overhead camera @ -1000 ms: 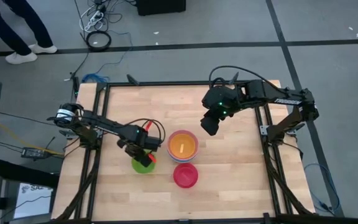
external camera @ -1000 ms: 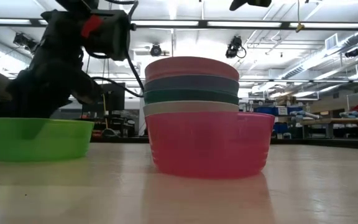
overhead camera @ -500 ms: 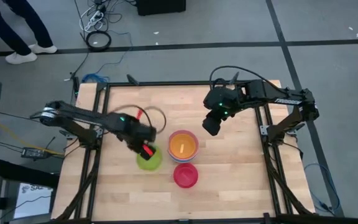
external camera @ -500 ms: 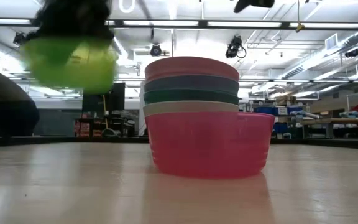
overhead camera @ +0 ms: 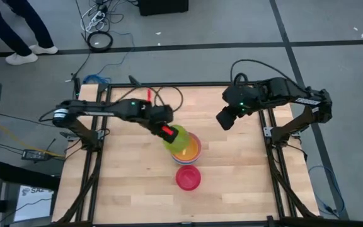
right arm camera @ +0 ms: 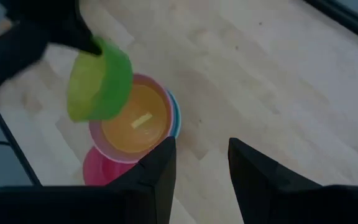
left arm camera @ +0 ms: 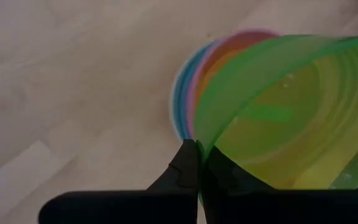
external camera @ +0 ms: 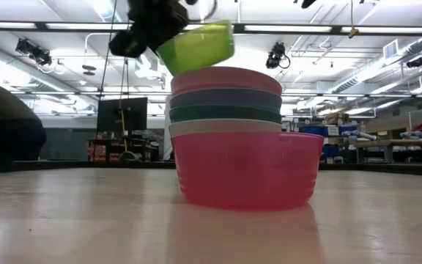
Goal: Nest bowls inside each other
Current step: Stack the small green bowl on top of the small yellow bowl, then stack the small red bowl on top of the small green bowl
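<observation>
My left gripper (overhead camera: 167,132) is shut on a lime green bowl (overhead camera: 179,139), which hangs tilted (external camera: 196,45) just above a stack of nested bowls (overhead camera: 188,151). The stack's top bowl is pink with a yellow one inside it (right arm camera: 135,121). In the left wrist view the lime bowl (left arm camera: 291,118) covers most of the stack (left arm camera: 180,102). A red bowl (overhead camera: 188,178) stands on its base on the table, near the stack's front side. My right gripper (overhead camera: 227,118) hovers open, high and to the right of the stack (right arm camera: 201,165). My left gripper pinches the lime bowl's rim (left arm camera: 199,152) on the side toward the table's left, one finger outside the wall and one inside it. The fingers slant down from the left. The bowl is lifted clear and tipped, its far side higher, over the stack.
Bare wooden tabletop (overhead camera: 131,183) lies to the left, front and right of the bowls. Black frame rails (overhead camera: 93,164) run along the table's left and right edges. A person's legs (overhead camera: 17,31) show on the floor beyond the far left corner.
My left gripper has lifted the lime green bowl off the table and carried it up and toward the right and far side, to just over the stack. The bowl has tipped from level to tilted. My right gripper has drifted toward the table's right edge.
</observation>
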You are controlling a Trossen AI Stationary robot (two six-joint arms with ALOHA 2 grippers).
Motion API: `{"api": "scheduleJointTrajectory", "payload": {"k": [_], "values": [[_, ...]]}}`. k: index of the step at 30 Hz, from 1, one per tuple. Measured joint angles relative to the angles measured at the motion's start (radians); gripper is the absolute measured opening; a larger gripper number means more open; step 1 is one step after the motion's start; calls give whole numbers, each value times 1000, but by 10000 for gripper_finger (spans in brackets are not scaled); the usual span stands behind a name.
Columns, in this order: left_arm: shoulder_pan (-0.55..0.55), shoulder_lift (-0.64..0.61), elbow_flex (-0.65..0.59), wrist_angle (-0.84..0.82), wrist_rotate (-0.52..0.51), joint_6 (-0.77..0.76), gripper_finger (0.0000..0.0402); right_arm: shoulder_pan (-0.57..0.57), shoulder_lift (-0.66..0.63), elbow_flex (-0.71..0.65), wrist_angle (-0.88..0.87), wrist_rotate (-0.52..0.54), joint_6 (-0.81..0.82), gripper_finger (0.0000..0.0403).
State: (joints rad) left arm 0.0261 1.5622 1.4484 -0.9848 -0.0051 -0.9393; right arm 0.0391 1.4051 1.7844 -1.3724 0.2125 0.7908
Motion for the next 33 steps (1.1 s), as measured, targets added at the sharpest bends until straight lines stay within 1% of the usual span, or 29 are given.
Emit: {"api": "scheduleJointTrajectory", "payload": {"k": [5, 12, 18, 23, 29, 33], "values": [[0, 106, 55, -16, 26, 47, 5, 13, -14, 0, -40, 9, 37, 135], [0, 179, 96, -4, 132, 55, 53, 39, -10, 0, -52, 9, 46, 135], [4, 180, 98, -12, 142, 72, 90, 53, 1, 0, -57, 23, 46, 135], [7, 178, 98, -10, 207, 49, 114, 53, 7, 0, -67, 24, 45, 135], [7, 178, 105, -15, 232, 23, 128, 53, 6, 0, -69, 25, 41, 135], [7, 176, 163, -31, 223, 52, 129, 53, 6, 0, -69, 29, 30, 135]]}}
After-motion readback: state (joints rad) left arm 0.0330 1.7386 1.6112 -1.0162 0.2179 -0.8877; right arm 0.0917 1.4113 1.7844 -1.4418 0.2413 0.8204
